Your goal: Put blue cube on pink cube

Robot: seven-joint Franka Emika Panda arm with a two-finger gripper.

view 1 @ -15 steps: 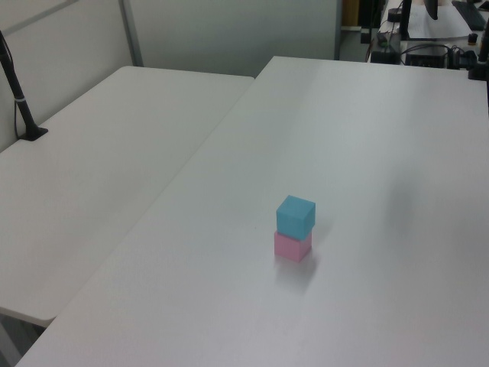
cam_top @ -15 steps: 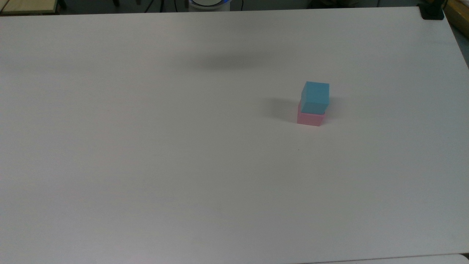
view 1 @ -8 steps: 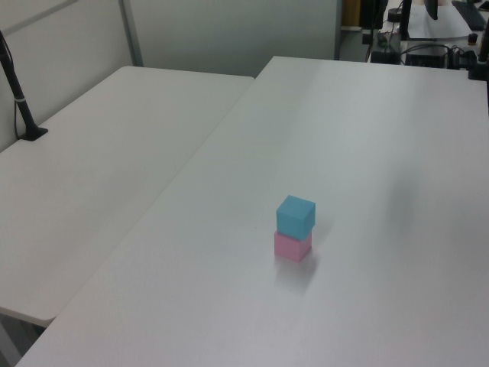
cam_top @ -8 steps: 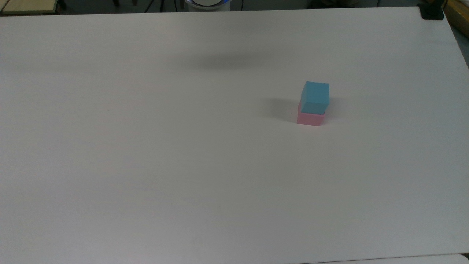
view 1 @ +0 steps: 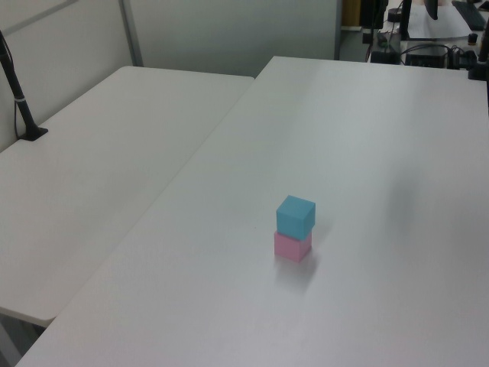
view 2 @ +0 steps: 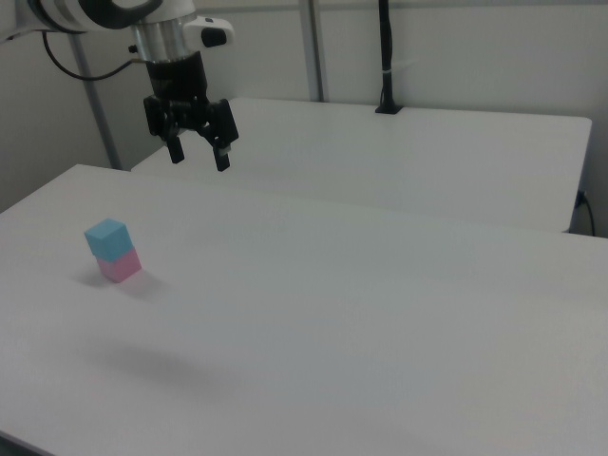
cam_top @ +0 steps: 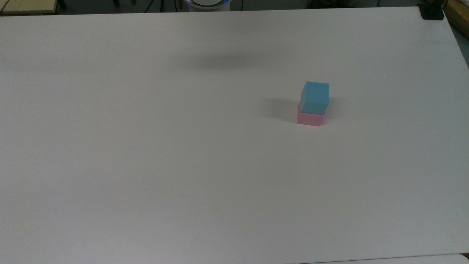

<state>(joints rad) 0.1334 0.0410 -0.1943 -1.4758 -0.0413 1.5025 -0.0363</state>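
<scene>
Jaws spread, well above table (view 2: 380, 304).

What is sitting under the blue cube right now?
The pink cube sits directly under the blue cube, on the white table. Only its side faces show; its top face is covered by the blue one. The pincer hangs open, well clear.

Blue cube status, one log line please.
blue cube: stacked on pink cube | hand: open, raised, empty | table
</scene>
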